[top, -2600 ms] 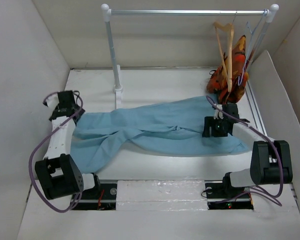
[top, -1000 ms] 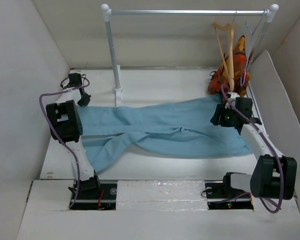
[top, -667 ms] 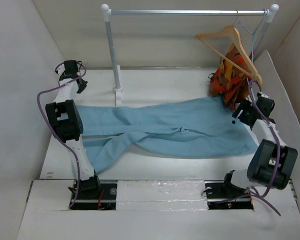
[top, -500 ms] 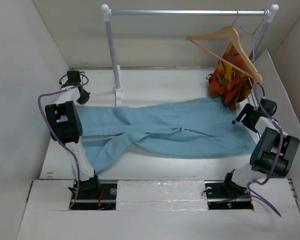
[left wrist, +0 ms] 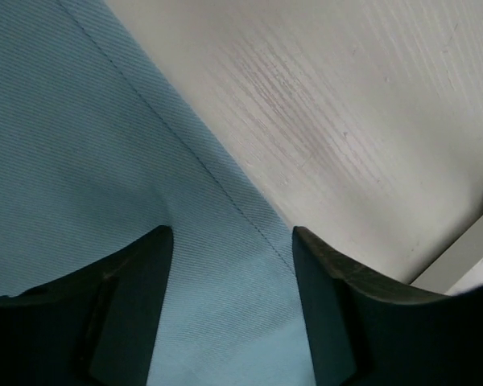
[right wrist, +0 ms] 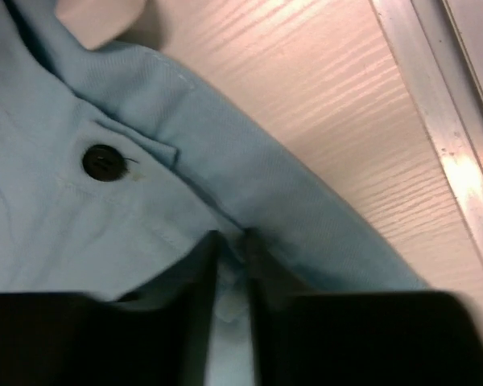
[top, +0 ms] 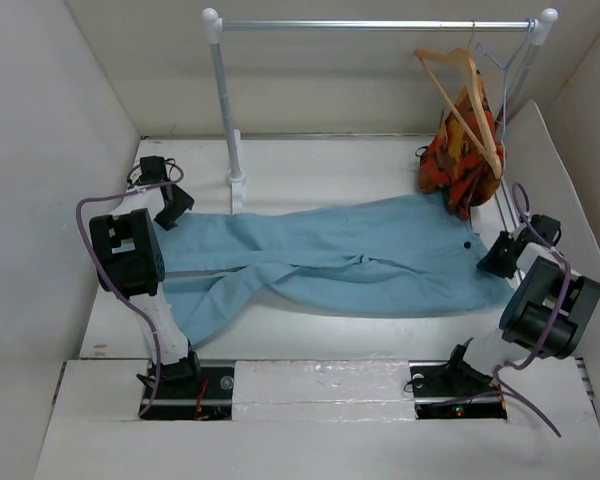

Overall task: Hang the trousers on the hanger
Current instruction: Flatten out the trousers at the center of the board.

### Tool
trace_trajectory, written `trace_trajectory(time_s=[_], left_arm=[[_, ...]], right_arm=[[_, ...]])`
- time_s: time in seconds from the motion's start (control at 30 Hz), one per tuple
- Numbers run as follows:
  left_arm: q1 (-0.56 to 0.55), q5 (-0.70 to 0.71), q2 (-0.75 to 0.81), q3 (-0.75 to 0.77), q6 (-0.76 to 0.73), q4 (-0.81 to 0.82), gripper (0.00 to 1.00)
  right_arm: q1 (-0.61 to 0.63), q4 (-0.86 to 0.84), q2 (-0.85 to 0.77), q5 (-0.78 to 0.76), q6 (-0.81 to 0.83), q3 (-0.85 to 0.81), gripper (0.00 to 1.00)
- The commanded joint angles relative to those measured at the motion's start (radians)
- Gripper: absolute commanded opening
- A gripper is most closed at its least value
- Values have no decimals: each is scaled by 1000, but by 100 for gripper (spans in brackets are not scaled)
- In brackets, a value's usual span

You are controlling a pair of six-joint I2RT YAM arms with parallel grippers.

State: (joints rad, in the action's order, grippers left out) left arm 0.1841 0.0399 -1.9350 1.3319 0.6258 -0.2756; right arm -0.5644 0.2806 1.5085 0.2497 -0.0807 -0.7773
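The light-blue trousers (top: 350, 255) lie spread flat across the table, legs to the left and waist to the right. The wooden hanger (top: 467, 90) hangs by its hook from the rail at the back right, bare. My left gripper (top: 177, 207) hovers low over the upper leg's end; in the left wrist view it (left wrist: 229, 265) is open, with flat cloth (left wrist: 105, 145) beneath. My right gripper (top: 497, 258) is at the waist's right edge. In the right wrist view it (right wrist: 229, 277) is shut on a fold of waistband, next to the dark button (right wrist: 103, 162).
A metal rail (top: 380, 24) on a white post (top: 225, 100) spans the back. An orange-red patterned garment (top: 458, 165) and a thin wire hanger (top: 500, 60) hang beside the wooden one. White walls close in both sides. An aluminium strip (right wrist: 435, 121) runs along the right edge.
My right gripper moved sideways to the waistband and shut on it. The hanger has swung back to hang narrow. My left gripper came down over the leg end.
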Motion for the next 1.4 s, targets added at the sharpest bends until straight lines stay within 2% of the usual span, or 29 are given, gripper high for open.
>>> trace_trajectory(time_s=[0.0,0.03,0.1,0.27,0.4,0.43,0.5,0.53,0.57,0.6,0.63,0.67,0.73,0.77,0.8,0.83,0.9,0.97,1.0,1.2,1.37], left_arm=[[-2,-17,-18,43,5,-17,58],[-2,-21,-16,49,6,-17,59],[-2,-31,-15,50,9,-14,63],[-2,-93,-16,41,29,4,63],[-2,-75,-12,26,43,-2,63],[-2,-72,-9,21,46,-4,62],[-2,-67,-2,18,48,-8,62],[-2,-63,8,15,48,-10,62],[-2,-51,34,3,45,-16,62],[-2,-16,34,3,45,-16,62],[-2,-2,45,-2,45,-23,62],[-2,11,71,-8,43,-24,62],[-2,40,97,-28,41,-17,62],[-2,43,119,-43,41,-14,61],[-2,35,125,-49,40,-8,61],[-2,29,129,-53,37,-5,61],[-2,37,145,-62,28,-16,61],[-2,52,163,-66,9,-19,61],[-2,67,168,-66,-4,-30,61],[-2,103,157,-40,-31,-73,60],[43,63,162,-60,-15,-60,61]], right_arm=[[-60,52,25,111,38,13,16],[-74,54,19,138,38,42,3],[-95,60,-30,149,38,75,0],[-175,179,-253,102,39,191,0],[-219,369,-567,91,33,234,0],[-174,415,-591,62,7,222,0],[-173,500,-610,54,-4,211,0],[-173,500,-616,39,7,213,11],[-163,427,-584,63,34,173,34],[-163,433,-584,63,35,173,34],[-154,430,-573,40,44,130,42],[-137,425,-556,10,48,36,58],[-95,332,-449,-18,68,-32,70],[-85,277,-391,52,68,-71,74],[-84,235,-334,92,67,-89,75],[-75,157,-200,133,68,-112,75],[-37,102,-89,196,122,-173,76],[-28,66,16,177,140,-198,77],[-55,-7,80,231,115,-188,78],[-86,-225,205,404,-10,-174,80],[-40,-182,343,408,27,-251,82]])
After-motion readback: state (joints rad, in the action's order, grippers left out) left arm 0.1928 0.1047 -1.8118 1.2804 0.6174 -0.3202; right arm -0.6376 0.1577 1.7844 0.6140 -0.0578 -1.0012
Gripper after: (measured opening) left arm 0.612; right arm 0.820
